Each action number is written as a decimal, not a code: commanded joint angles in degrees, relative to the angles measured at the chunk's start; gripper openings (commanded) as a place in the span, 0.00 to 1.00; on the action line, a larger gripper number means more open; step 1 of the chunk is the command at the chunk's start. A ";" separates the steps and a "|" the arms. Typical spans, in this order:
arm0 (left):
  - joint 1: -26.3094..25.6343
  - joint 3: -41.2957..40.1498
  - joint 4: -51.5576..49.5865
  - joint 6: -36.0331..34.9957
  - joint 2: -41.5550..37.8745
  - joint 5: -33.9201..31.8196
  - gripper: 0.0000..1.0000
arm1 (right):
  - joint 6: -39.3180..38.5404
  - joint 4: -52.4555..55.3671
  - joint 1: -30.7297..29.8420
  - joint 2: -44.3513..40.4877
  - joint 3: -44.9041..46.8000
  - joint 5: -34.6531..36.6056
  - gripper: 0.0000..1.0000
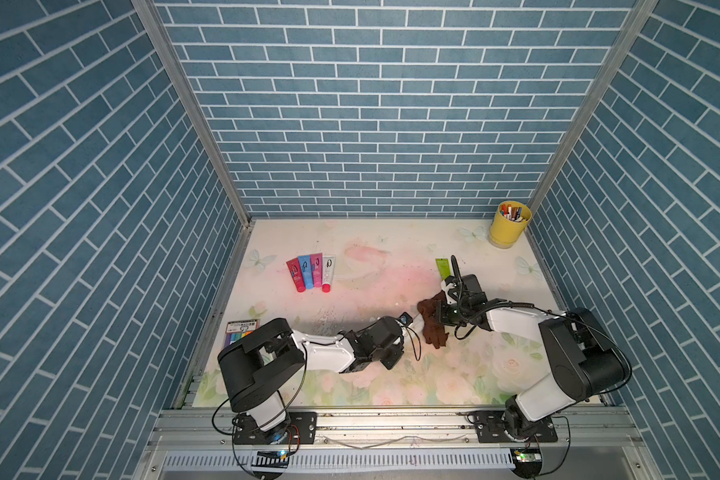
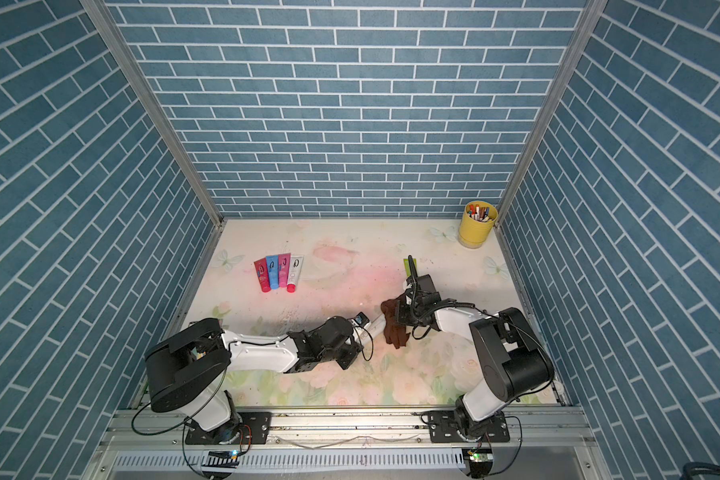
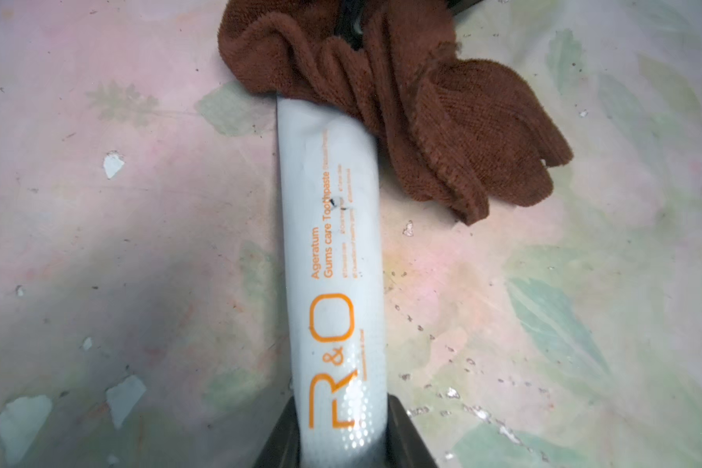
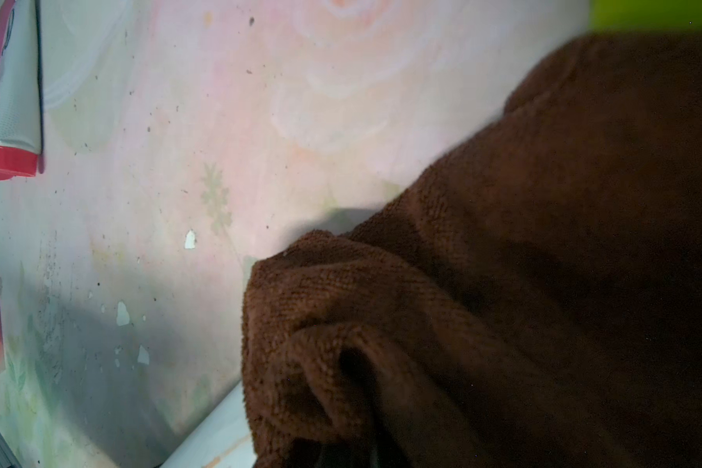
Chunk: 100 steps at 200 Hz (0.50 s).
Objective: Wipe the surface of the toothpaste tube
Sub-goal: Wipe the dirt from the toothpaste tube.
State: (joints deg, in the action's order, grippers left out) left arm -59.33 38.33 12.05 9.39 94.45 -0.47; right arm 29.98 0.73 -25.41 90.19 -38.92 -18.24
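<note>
A white toothpaste tube (image 3: 333, 251) with orange "R&O" lettering sticks out from my left gripper (image 3: 343, 433), which is shut on its near end. The dark fingers (image 3: 398, 437) press both sides of the tube. A brown cloth (image 3: 442, 121) is bunched over the tube's far end and hangs down one side. My right gripper (image 1: 437, 311) is shut on that cloth (image 1: 433, 328), and the folds hide its jaws in the right wrist view. In both top views the two grippers meet mid-table, with the tube (image 2: 376, 324) between them. The tube's edge (image 4: 215, 437) shows under the cloth (image 4: 503, 283).
Several coloured tubes (image 1: 312, 272) lie in a row at the back left. A yellow cup of pens (image 1: 509, 224) stands in the back right corner. A green tube (image 1: 442, 268) lies behind the right wrist. A marker pack (image 1: 242, 332) sits at the left edge.
</note>
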 commanded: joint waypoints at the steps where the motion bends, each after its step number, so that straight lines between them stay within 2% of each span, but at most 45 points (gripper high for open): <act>1: -0.26 -0.71 -1.68 -0.04 0.09 0.48 0.00 | -1.24 7.60 -3.58 -0.78 1.20 -2.42 0.00; 58: -0.26 1.29 -2.64 -0.47 2.21 0.47 0.00 | 2.35 6.90 -14.71 -4.55 4.50 -9.41 0.00; 76: -0.22 1.64 -2.65 -0.57 2.23 0.47 0.00 | 2.50 5.79 -15.28 -3.55 5.69 -10.07 0.00; 100: -0.24 1.50 -2.56 -0.60 2.12 0.47 0.00 | 2.23 5.82 -13.87 -1.94 5.95 -6.44 0.00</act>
State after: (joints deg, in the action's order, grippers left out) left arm -59.35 39.18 10.39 9.32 94.61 -0.32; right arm 30.96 1.74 -39.70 85.34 -35.14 -24.95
